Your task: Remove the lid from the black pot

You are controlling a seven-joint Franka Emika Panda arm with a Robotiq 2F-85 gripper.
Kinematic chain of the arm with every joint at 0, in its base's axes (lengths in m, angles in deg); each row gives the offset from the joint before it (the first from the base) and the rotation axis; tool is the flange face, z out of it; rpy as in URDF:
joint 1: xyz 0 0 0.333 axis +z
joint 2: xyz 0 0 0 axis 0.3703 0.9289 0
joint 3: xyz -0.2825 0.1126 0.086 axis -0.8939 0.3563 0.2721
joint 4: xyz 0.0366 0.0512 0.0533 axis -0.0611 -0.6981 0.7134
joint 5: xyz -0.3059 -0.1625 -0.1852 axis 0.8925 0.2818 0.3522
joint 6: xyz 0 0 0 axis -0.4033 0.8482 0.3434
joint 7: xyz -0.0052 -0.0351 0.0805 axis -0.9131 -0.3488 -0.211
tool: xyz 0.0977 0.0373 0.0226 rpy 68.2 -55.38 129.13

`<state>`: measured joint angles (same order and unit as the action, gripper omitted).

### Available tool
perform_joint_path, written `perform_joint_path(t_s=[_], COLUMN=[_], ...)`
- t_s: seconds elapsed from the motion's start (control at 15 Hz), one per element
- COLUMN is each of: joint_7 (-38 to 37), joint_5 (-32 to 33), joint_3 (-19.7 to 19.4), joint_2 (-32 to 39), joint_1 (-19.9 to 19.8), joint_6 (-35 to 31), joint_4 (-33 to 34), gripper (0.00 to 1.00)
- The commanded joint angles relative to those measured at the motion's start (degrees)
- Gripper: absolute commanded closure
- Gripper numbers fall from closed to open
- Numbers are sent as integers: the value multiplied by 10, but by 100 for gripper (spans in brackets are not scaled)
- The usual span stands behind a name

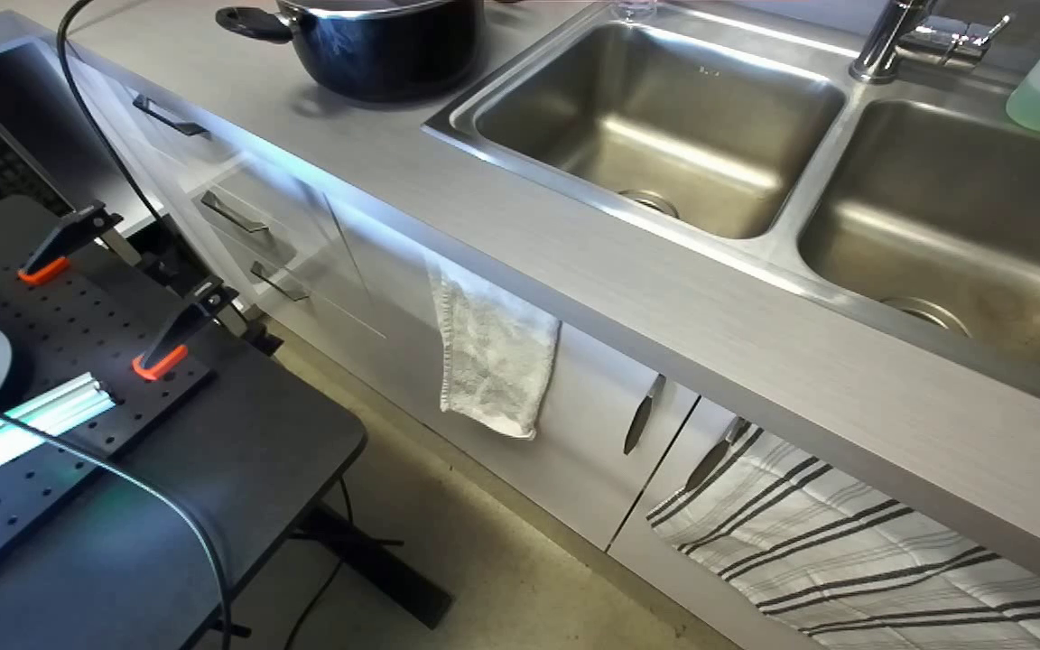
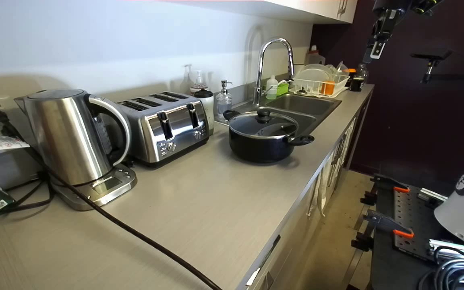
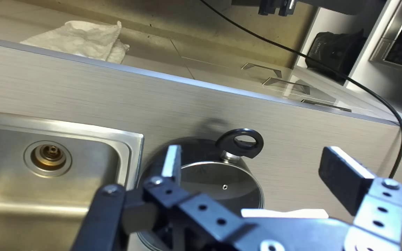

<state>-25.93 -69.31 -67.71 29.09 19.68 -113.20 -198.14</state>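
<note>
The glass lid (image 2: 259, 127) is borne level by the black pot (image 2: 260, 147), placed on the desk (image 2: 204, 193) right of the toaster (image 2: 183, 131), nearer than the sink (image 2: 310, 103); the jaws are spread wide higher up, presumably so the lid's knob (image 2: 263, 114) can be admitted.
</note>
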Motion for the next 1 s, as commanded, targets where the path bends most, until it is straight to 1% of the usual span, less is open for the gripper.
perform_joint_path(t_s=[0.0, 0.4, 0.47, 0.67, 0.93], joint_7=[4, 4, 5, 3, 4], joint_5=[-4, -4, -7, -4, -1], joint_3=[5, 5, 4, 14, 33], joint_2=[2, 2, 10, 37, 91], joint_1=[-7, -7, -3, 4, 16], joint_6=[1, 1, -7, -39, -113], joint_4=[1, 1, 1, 1, 0], gripper=[0, 0, 0, 0, 0])
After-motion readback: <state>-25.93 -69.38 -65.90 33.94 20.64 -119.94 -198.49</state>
